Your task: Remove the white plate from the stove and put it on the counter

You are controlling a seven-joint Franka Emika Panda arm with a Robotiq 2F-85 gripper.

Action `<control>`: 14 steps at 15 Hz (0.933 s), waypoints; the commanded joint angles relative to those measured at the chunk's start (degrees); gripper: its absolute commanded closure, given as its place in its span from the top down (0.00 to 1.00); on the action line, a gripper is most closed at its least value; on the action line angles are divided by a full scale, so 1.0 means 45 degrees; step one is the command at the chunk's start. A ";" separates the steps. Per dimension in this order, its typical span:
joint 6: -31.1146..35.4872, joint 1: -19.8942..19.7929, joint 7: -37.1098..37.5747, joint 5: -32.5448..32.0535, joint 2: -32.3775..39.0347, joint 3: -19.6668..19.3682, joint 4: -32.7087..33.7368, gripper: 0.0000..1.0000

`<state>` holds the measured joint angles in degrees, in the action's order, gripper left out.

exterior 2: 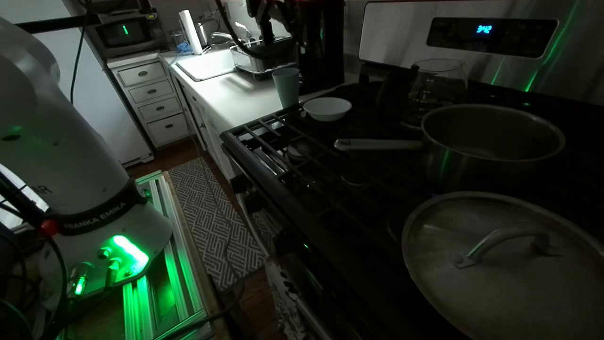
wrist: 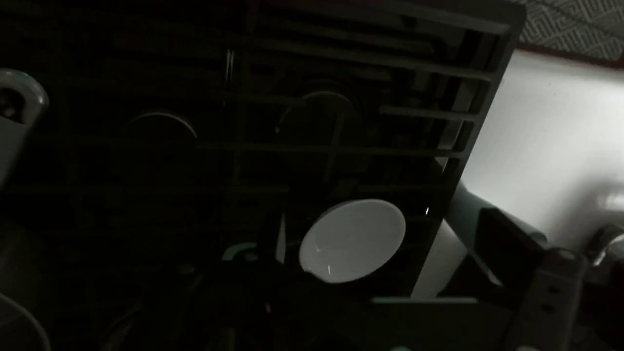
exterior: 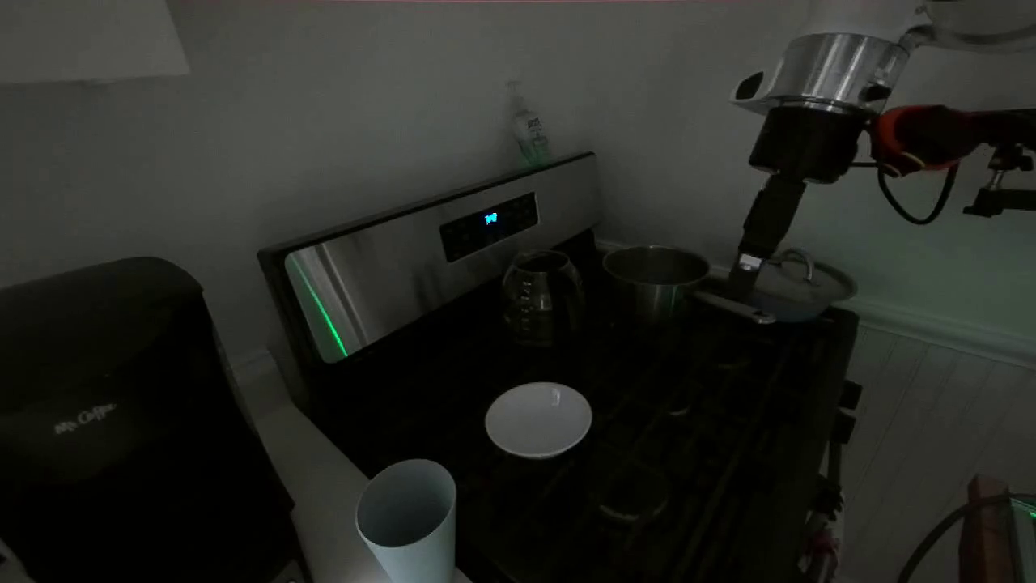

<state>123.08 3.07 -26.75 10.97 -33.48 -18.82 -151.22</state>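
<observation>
A: Where is the white plate [exterior: 538,419]?

B: On the black stove [exterior: 704,486], face up over the dark grates [wrist: 429,113], near the end that meets the pale counter [exterior 2: 245,101]. All three views show it.

A: And the gripper [exterior: 742,282]?

B: It hangs above the stove, well apart from the plate. Its fingers [wrist: 512,243] are released and spread apart; the wrist view looks down on the plate between them.

A: What else is on the stove?

B: In both exterior views, a glass coffee pot [exterior: 541,300] sits close to the steel back panel [exterior: 388,283], with a long-handled saucepan [exterior 2: 495,137] just beside it. Next to the saucepan is a pan [exterior: 797,311] under a metal lid [exterior 2: 509,278]. A small display [exterior: 491,219] glows blue in the panel, and a pump bottle [exterior: 530,138] stands at its top edge.

A: And the counter?

B: A tall, pale cup [exterior: 409,518] stands upright at its edge, just beside the stove and near the plate. A black coffee maker [exterior: 105,356] is near the cup. Farther along, in an exterior view, are a white sink [exterior 2: 203,68] and a dish rack [exterior 2: 250,61]. The light is dim, and in an exterior view the robot arm [exterior 2: 85,156] glows green at its base.
</observation>
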 commanded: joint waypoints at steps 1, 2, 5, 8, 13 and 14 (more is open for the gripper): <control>0.1222 0.0246 0.1129 0.1975 0.2025 0.0276 0.0743 1.00; 0.1401 0.0349 0.1368 0.2531 0.2471 0.0365 0.0886 1.00; 0.1919 0.0713 0.1826 0.4354 0.3841 0.0791 0.1517 1.00; 0.1467 0.0675 0.2170 0.5687 0.5199 0.1329 0.2319 1.00; 0.0221 -0.0074 0.2239 0.7020 0.6292 0.1949 0.2581 1.00; -0.0244 -0.0229 0.2225 0.7065 0.6476 0.2007 0.2609 1.00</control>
<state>127.37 4.88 -17.05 40.38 -6.88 -11.23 -141.12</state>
